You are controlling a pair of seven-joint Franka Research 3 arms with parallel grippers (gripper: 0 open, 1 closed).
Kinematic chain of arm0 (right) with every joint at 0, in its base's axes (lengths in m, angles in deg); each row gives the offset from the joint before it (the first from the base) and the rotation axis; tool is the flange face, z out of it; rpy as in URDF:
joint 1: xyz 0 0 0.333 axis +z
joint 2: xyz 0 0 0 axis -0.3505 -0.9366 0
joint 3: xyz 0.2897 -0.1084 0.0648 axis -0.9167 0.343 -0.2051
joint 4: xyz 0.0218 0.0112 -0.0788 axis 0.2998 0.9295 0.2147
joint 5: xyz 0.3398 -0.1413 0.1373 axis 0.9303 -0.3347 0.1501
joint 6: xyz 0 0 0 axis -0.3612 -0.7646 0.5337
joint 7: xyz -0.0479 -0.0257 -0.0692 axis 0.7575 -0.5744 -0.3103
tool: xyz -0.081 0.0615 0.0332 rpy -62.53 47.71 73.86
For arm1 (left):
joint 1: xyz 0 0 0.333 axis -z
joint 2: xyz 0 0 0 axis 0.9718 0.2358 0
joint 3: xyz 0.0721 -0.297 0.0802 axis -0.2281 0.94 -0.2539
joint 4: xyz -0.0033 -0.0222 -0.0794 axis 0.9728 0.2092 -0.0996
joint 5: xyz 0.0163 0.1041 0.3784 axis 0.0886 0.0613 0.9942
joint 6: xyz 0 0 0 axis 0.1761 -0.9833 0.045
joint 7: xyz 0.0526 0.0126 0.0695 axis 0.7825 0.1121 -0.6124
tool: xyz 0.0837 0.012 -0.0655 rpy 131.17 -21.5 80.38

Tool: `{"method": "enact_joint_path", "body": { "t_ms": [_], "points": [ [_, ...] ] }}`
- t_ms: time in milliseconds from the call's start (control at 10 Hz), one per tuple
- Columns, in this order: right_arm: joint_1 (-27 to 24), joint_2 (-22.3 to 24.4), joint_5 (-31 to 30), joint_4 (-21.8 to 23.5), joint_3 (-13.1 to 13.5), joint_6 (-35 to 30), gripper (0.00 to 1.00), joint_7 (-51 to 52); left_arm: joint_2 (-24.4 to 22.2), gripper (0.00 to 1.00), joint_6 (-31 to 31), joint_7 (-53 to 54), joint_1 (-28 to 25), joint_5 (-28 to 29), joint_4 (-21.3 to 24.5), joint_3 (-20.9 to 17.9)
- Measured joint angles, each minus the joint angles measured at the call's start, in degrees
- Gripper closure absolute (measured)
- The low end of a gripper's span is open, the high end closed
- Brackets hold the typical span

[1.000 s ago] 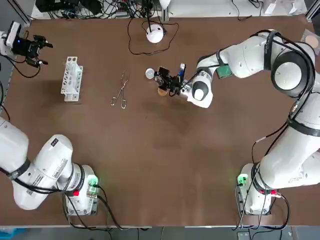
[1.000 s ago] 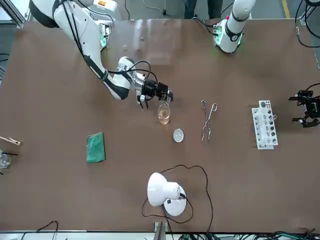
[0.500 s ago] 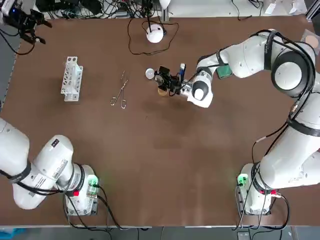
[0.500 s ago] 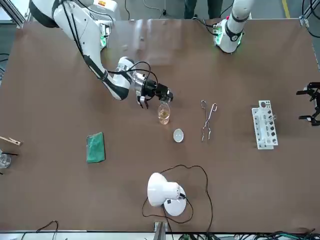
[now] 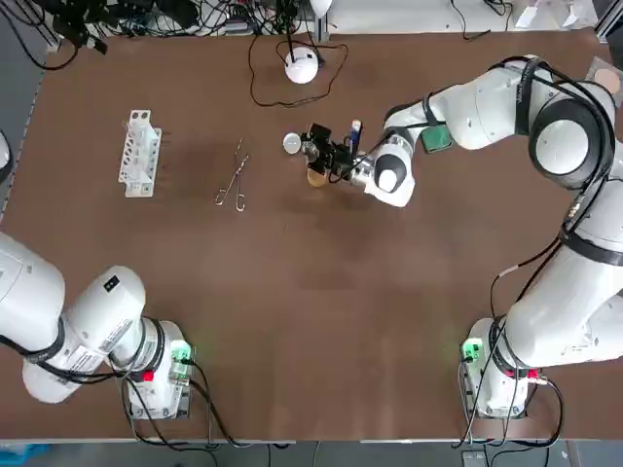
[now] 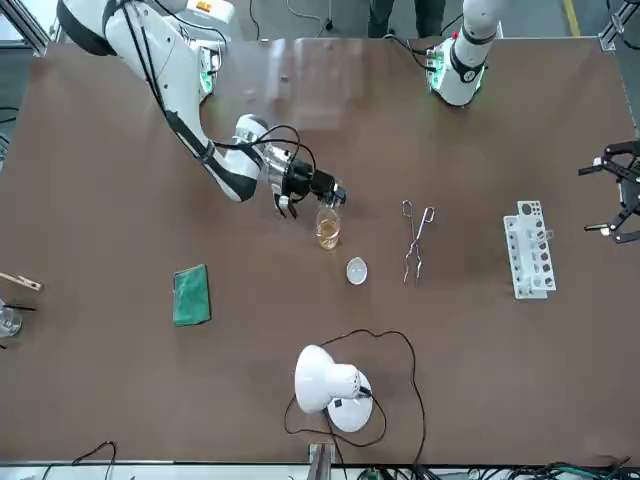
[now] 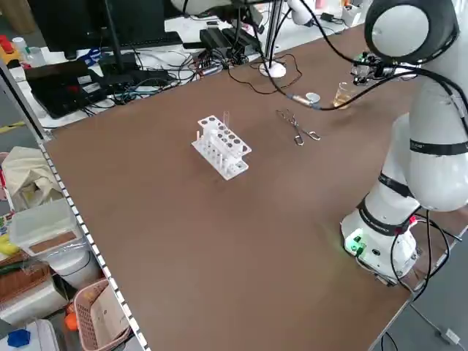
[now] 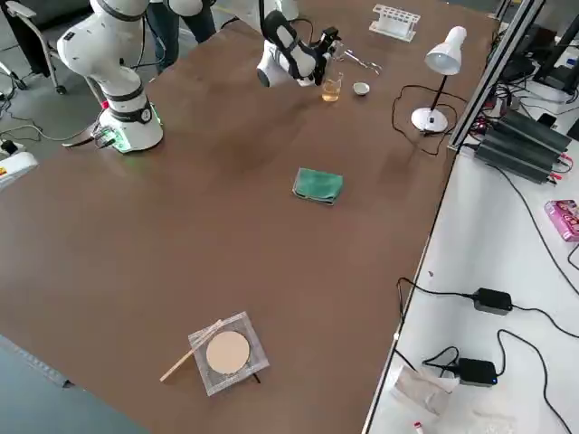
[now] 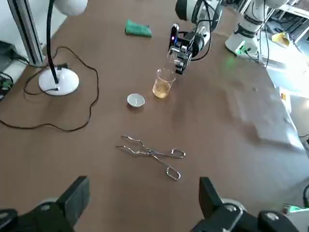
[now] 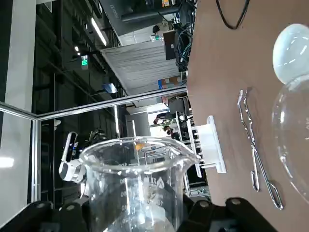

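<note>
Glass shows poorly overhead: we hardly make out the clear glass measuring beaker [image 10: 135, 188] there. Brown counter [image 5: 311, 321]; cables [image 5: 224, 15] along its far edge. Right gripper [image 6: 336, 193] jaws clamp that beaker tipped over, beside an amber-filled glass beaker [image 6: 328, 232]. Left gripper [image 6: 600, 198], jaws wide, hangs past the white tube rack [image 6: 527, 250].

The tabletop [image 5: 292, 321] is plain brown. The beaker [image 6: 328, 228] is clear glass with amber liquid in it. The right hand [image 6: 332, 193] is black on a white arm, and the left hand [image 6: 618, 190] is black too. The tongs [image 6: 416, 240] are silvery, the rack [image 6: 528, 250] white and the lamp [image 6: 325, 385] white (its cord black). The cloth [image 6: 191, 295] is green. The base lights [image 5: 472, 348] glow green.
</note>
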Motion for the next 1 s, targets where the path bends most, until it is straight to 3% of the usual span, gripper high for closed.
{"method": "enact_joint_path", "body": {
  "t_ms": [300, 500, 1000],
  "points": [
    [-0.4, 0.0, 0.0, -0.1, -0.1, 0.0, 0.62, -0.7, -4.1, 0.0, 7.1, -9.1, 6.2, 8.5, 0.7, 0.1],
    [-0.7, 0.0, 0.0, -0.2, -0.1, 0.0, 0.62, -2.6, -7.0, 0.0, 7.4, -23.5, 8.9, 13.9, 0.8, 0.4],
    [-0.8, 0.0, 0.0, -0.2, -0.2, -0.3, 0.62, -11.8, -10.0, 0.0, 8.9, -58.3, 9.6, 26.1, 0.9, 7.4]
  ]
}}
